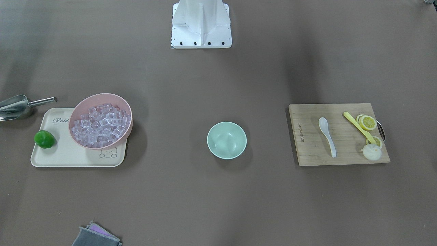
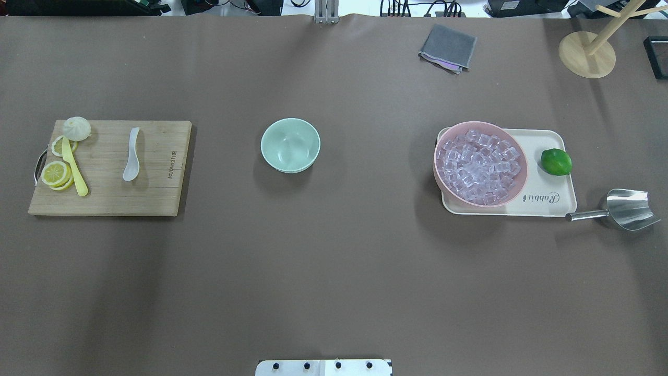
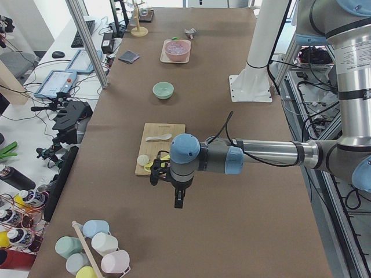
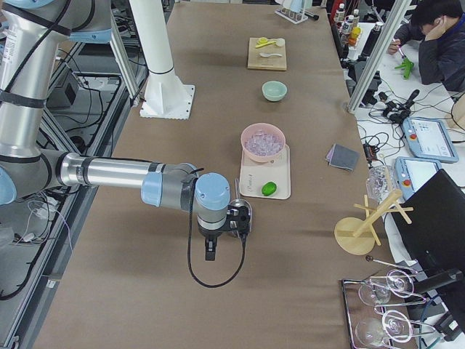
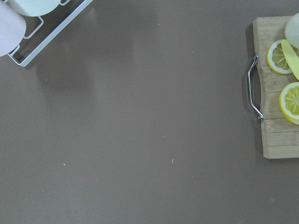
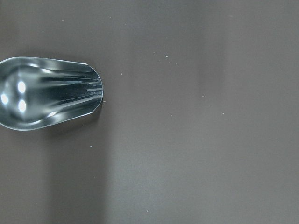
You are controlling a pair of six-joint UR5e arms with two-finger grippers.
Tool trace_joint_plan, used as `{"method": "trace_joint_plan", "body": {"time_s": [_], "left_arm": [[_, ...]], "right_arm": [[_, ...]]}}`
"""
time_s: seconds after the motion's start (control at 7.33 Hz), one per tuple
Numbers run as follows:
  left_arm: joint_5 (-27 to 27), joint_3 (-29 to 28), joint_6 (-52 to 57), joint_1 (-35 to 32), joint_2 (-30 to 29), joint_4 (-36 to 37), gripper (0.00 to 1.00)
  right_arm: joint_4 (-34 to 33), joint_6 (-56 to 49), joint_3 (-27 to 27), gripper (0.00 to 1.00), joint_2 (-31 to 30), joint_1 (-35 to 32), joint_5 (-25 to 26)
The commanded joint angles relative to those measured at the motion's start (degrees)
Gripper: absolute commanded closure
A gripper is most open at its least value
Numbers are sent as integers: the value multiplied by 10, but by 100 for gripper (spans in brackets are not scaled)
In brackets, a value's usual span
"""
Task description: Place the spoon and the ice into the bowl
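The white spoon [image 1: 327, 136] lies on a wooden cutting board [image 1: 309, 152], also seen from overhead [image 2: 131, 155]. The mint-green bowl [image 1: 226, 140] stands empty at the table's middle [image 2: 290, 144]. Many clear ice cubes [image 1: 101, 121] fill a pink bowl [image 2: 437, 172] on a cream tray. My left gripper [image 3: 179, 200] hangs over bare table beyond the board's handle end, far from the spoon. My right gripper [image 4: 210, 251] hangs near the steel scoop, past the tray. Both show only in the side views, so I cannot tell if they are open or shut.
A yellow spoon [image 2: 74, 168], lemon slices [image 2: 56, 173] and a bun [image 2: 76, 128] share the board. A lime [image 2: 556, 161] sits on the tray [image 2: 548, 201]. A steel scoop [image 2: 623, 209] lies beside it. A grey cloth [image 2: 448, 48] and a wooden stand [image 2: 587, 55] are at the far edge.
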State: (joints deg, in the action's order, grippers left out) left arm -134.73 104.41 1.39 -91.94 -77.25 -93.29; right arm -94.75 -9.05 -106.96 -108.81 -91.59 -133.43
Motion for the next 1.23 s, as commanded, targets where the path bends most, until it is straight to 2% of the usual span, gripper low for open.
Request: {"method": "trace_joint_plan", "body": {"time_s": [0.0,0.27,0.55,0.68,1.09], "left_arm": [[0,3,-1,0,0,0,2],[-2,18,0,1,-1,-3,2],[0,35,0,2,-11,-3,2],[-2,37,-1,2,-25,-14,2],[-11,36,-2,3,-41,-98,2]], "right_arm": [[0,0,0,0,1,0,-2],[0,0,-1,0,2,0,-3],[1,2,-22,0,4,0,-44],[20,0,-59,0,6,0,-39],[173,14,-64,0,4,-1,-40]]}}
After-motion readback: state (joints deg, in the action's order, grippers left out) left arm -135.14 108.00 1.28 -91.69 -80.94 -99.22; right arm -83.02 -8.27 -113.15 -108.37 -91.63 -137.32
